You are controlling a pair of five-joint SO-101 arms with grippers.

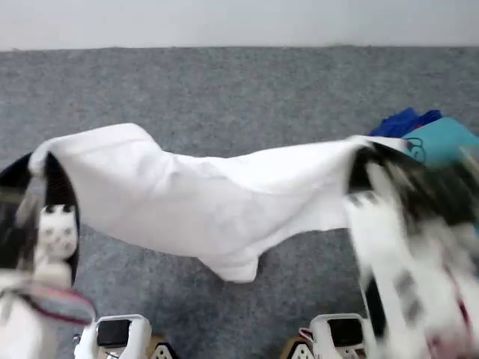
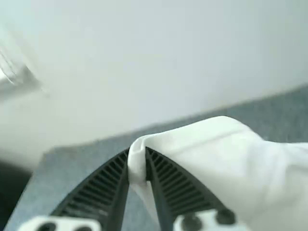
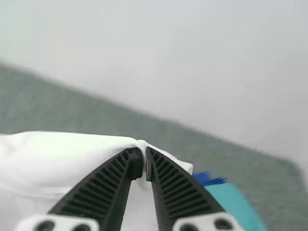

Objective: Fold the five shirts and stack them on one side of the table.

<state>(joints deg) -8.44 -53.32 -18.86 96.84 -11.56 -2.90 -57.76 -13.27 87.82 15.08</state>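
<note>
White shirt point(image 1: 202, 198) between left gripper point(image 2: 137, 153), right gripper point(image 3: 144, 155)

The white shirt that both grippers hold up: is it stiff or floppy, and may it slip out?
The white shirt is probably floppy: it sags in the middle between the left gripper and the right gripper. It seems light, since small pinches carry it, and could slip from them.
</note>
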